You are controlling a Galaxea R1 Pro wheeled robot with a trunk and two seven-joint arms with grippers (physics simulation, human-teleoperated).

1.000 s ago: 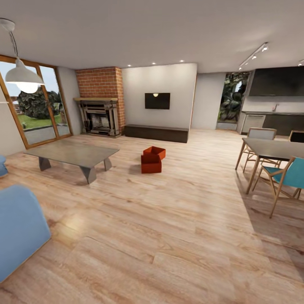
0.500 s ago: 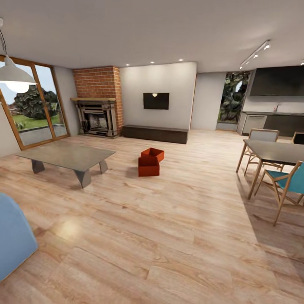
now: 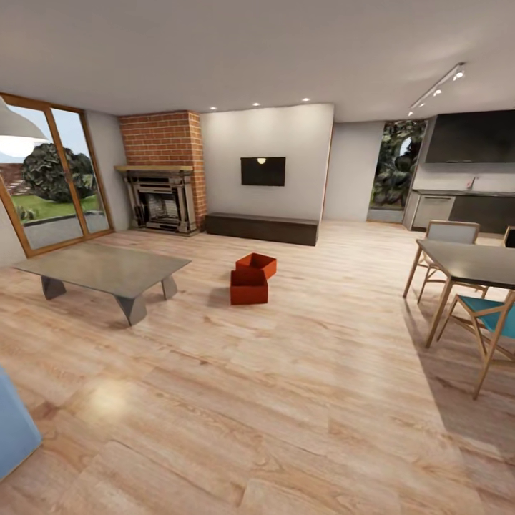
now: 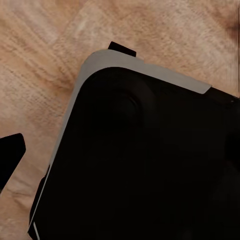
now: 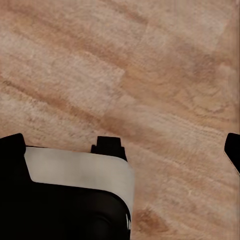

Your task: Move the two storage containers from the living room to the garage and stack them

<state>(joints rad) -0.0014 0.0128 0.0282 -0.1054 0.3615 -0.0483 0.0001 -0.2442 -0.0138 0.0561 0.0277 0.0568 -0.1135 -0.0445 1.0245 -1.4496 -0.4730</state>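
Across the living room (image 3: pixel 286 372) I am rolling forward over its pale wood-plank floor, and the whole head view is shifting as I go: the blue seat (image 3: pixel 11 429) at my left is sliding nearly out of frame, the pendant lamp (image 3: pixel 18 125) is slipping off the upper corner, and the low grey coffee table (image 3: pixel 104 268) is drifting leftward. I judge this as my own base and head moving, not the furniture. For the task it means I am closing on the pickup, with the carry to the garage not yet begun.

Ahead, the brick fireplace (image 3: pixel 163 172), the wall TV (image 3: pixel 262 172) and the long dark cabinet (image 3: pixel 262 227) are standing along the far wall, and the dining table (image 3: pixel 468 261) with its chairs is sitting off to my right.

The two storage containers (image 3: pixel 250 279) are resting on the planks near mid-room, one touching the other at an angle, just right of the coffee table and well apart from me.

Both wrist views are looking down at wood planks and my own dark body panels, nowhere near the bins. For my left end effector and my right end effector alike, I cannot tell how far the fingers are parted; nothing suggests either is holding anything.
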